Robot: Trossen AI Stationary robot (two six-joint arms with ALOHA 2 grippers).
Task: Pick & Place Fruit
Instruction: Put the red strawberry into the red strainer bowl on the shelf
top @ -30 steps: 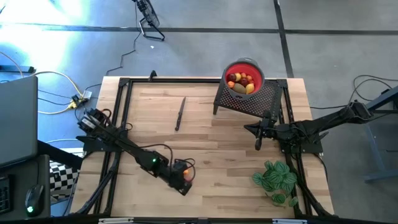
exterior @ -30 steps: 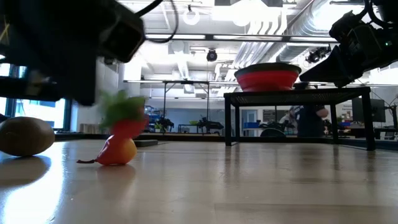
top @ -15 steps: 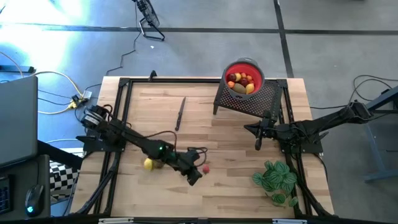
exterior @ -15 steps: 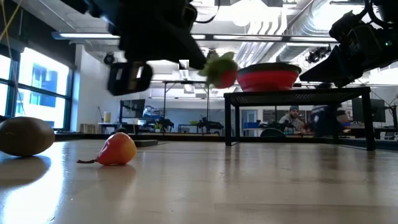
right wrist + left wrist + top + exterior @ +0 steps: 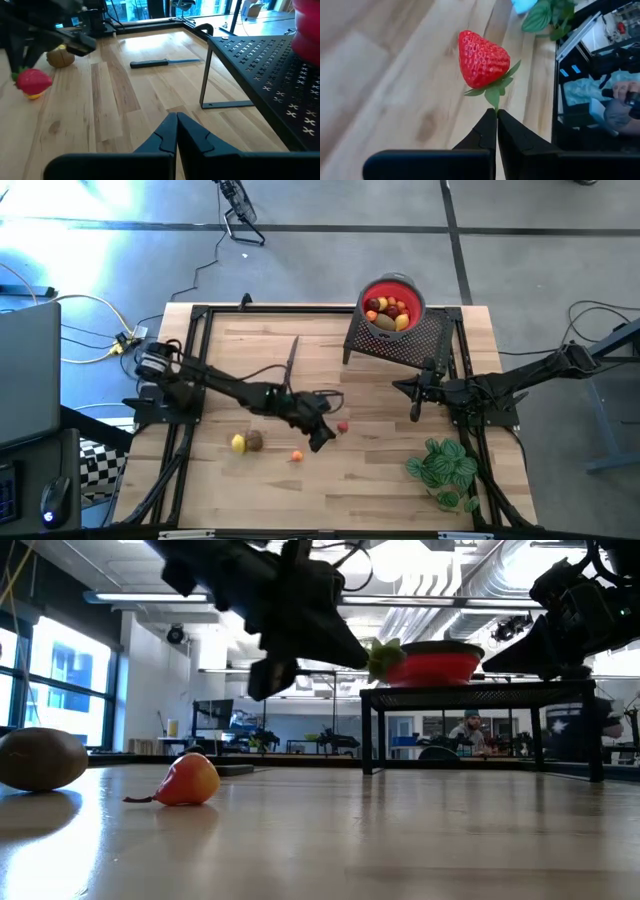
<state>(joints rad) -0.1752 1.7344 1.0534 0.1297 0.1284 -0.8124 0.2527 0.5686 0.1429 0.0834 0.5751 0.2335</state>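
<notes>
Red: the strawberry [image 5: 483,58] hangs from my left gripper [image 5: 496,113], fingers pinched together on its green stem, carried above the table [image 5: 380,480] mid-board.
Grip: thin stem only; I judge the berry light, soft and easily bruised, so the stem is the safest hold but may slip or tear.
Right gripper [image 5: 176,118]: closed on nothing, waiting by the rack [image 5: 400,340].
Bowl [image 5: 393,302]: red, on the rack, already holding fruit.
Loose fruit: a yellow piece [image 5: 238,443] touching a brown one [image 5: 254,441], an orange one [image 5: 296,455] nearby.
High view: shows bowl contents and the knife [image 5: 290,362]; the berry is a mere red dot.
Wrist view: shows the stem pinch.
Low view: shows the lift off the wood.
</notes>
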